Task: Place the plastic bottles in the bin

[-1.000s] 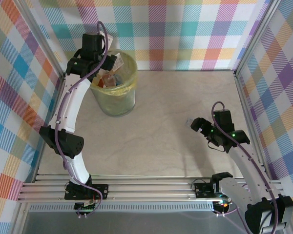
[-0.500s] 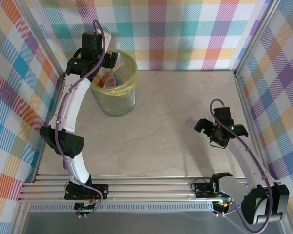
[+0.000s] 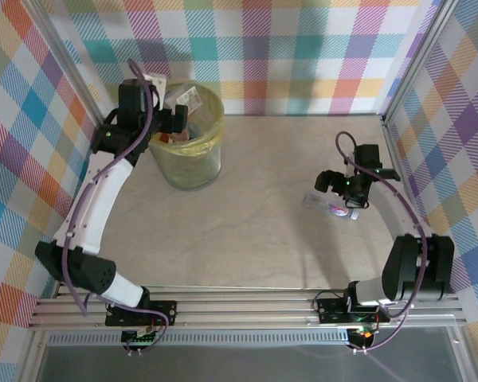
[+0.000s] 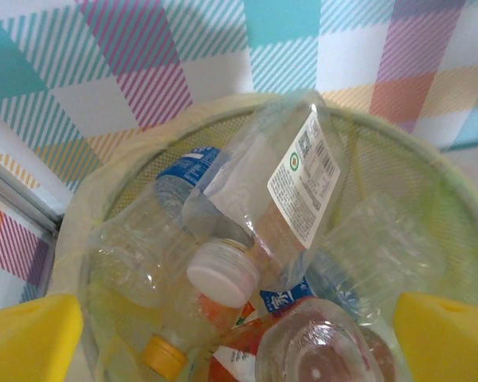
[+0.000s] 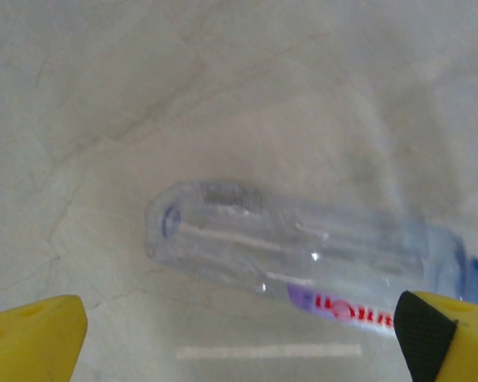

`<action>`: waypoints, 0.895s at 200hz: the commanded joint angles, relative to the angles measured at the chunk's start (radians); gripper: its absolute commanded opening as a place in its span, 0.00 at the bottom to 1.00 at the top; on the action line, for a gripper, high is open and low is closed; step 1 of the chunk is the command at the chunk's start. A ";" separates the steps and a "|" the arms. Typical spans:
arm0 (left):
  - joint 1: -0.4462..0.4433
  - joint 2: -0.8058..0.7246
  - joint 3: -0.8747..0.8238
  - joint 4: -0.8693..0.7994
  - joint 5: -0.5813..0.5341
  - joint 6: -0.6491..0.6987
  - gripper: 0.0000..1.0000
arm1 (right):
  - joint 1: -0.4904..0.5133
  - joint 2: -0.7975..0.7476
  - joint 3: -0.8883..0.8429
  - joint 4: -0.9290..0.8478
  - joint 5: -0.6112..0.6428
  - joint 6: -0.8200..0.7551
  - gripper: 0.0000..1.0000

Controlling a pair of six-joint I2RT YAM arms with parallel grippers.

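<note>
The bin (image 3: 216,112) stands at the far left, a pale-green bucket with a yellow bag over its rim (image 4: 231,102). Several plastic bottles lie inside: a clear one with a white label (image 4: 304,181), a blue-labelled one (image 4: 183,169), a white cap (image 4: 221,274) and a yellow cap (image 4: 161,355). My left gripper (image 3: 174,113) (image 4: 237,342) hangs open over them, holding nothing. One clear crushed bottle (image 3: 329,205) (image 5: 303,247) with a purple-and-red label lies on its side at the right. My right gripper (image 3: 339,191) (image 5: 243,342) hovers open just above it.
Checkered walls and metal frame posts close in the table on the left, back and right. The left post (image 3: 72,72) runs close beside the bin. Bare table (image 3: 263,175) lies between the bin and the loose bottle.
The left gripper has opened wider and has shifted slightly toward the front, still over the bin. The right gripper has shifted slightly toward the back, above the loose bottle.
</note>
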 commanded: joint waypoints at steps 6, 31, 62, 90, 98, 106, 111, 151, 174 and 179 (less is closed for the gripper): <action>0.006 -0.094 -0.093 0.084 0.054 -0.117 1.00 | -0.020 0.105 0.076 0.028 -0.075 -0.097 1.00; 0.006 -0.163 -0.175 0.092 0.081 -0.179 1.00 | -0.030 0.191 0.112 0.020 -0.111 -0.119 1.00; 0.006 -0.252 -0.273 0.121 0.095 -0.254 1.00 | -0.032 0.251 0.122 -0.003 -0.171 -0.120 1.00; 0.006 -0.304 -0.330 0.139 0.142 -0.301 1.00 | -0.032 0.262 0.102 -0.019 -0.187 -0.091 1.00; 0.006 -0.313 -0.339 0.139 0.152 -0.309 1.00 | -0.032 0.261 0.094 -0.022 -0.189 -0.080 1.00; 0.006 -0.319 -0.348 0.137 0.157 -0.317 1.00 | -0.033 0.257 0.084 -0.025 -0.194 -0.070 1.00; 0.006 -0.322 -0.353 0.137 0.160 -0.321 1.00 | -0.032 0.255 0.078 -0.028 -0.198 -0.064 1.00; 0.005 -0.341 -0.372 0.135 0.163 -0.344 1.00 | -0.032 0.212 0.029 -0.041 -0.221 -0.014 1.00; 0.005 -0.342 -0.374 0.131 0.176 -0.354 1.00 | -0.024 0.187 0.004 -0.053 -0.219 0.016 1.00; 0.005 -0.344 -0.375 0.130 0.178 -0.357 1.00 | -0.022 0.180 -0.004 -0.054 -0.218 0.023 1.00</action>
